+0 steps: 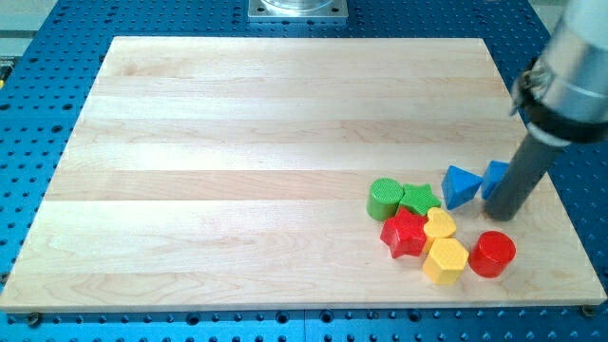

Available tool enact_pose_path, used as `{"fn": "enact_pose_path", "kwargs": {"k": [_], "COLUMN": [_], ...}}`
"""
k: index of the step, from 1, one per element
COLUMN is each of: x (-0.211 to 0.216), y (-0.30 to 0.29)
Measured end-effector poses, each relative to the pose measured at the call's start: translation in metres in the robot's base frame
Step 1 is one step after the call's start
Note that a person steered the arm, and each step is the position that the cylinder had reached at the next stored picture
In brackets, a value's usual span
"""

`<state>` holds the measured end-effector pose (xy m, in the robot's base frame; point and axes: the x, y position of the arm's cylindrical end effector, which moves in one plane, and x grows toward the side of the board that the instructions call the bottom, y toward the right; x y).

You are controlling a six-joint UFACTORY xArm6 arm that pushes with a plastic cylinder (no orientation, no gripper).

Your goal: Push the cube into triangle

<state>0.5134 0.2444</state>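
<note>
Wood board [237, 142] lies mostly bare; blocks crowd its bottom-right corner. My tip [501, 215], gripping nothing, touches the blue cube [494, 177] near the right edge, beside the blue triangle [460, 186].

Two blue blocks [461, 186], two green [385, 199], two red [493, 254], two yellow [446, 260]

A pale wooden board [237, 142] lies on a blue perforated table [57, 28]. All blocks sit at the lower right of the frame: green cylinder [385, 199], green star [419, 199], blue triangle [460, 185], blue cube [494, 179], red star [405, 233], yellow heart [440, 224], yellow hexagon [446, 259], red cylinder [492, 254].
</note>
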Motion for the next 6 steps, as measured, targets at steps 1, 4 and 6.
{"fn": "enact_pose_path", "kwargs": {"k": [1,4,6], "x": [0.0,-0.055,-0.016], "y": [0.021,0.057,-0.018]}}
